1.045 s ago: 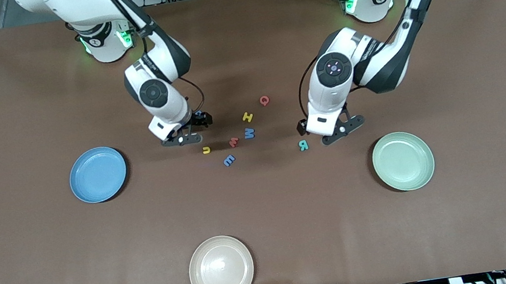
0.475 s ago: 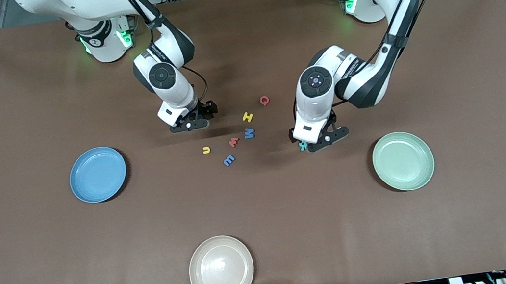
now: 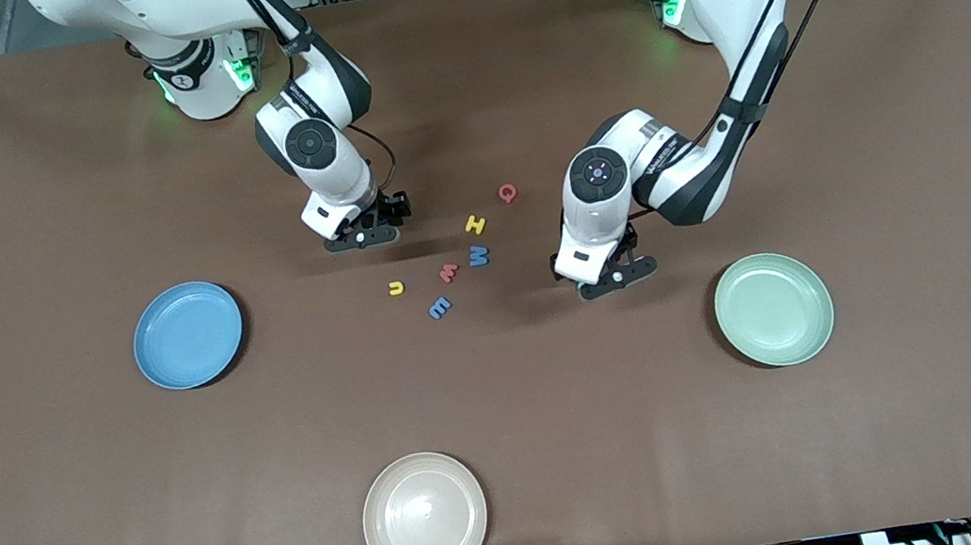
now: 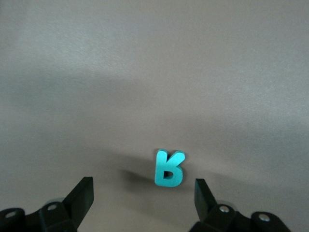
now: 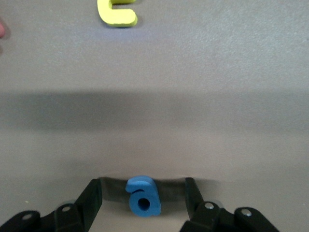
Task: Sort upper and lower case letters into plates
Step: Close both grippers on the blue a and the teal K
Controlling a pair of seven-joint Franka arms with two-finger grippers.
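My left gripper [image 4: 143, 193] is open and low over the table, and a teal letter R [image 4: 169, 168] lies flat just ahead of its tips, closer to one finger [image 4: 203, 192]. In the front view the left gripper [image 3: 610, 279] hides that letter. My right gripper [image 5: 143, 192] is open around a blue lowercase a [image 5: 143, 197], with a gap on each side. Loose between the arms lie a red Q [image 3: 508, 193], yellow H [image 3: 475, 224], blue M [image 3: 478, 255], red w [image 3: 448, 272], yellow u [image 3: 396, 288] and blue E [image 3: 440, 307]. The blue plate [image 3: 187, 334] and the pale green plate [image 3: 774, 308] hold nothing.
A cream-white plate [image 3: 425, 518] sits near the table's front edge, nearer the camera than the letters. The blue plate lies toward the right arm's end and the green plate toward the left arm's end. Brown table surface surrounds all three plates.
The left gripper has moved toward the letter cluster and come down over the teal R, which the front view no longer shows. The right gripper shifted slightly toward the letters, then held.
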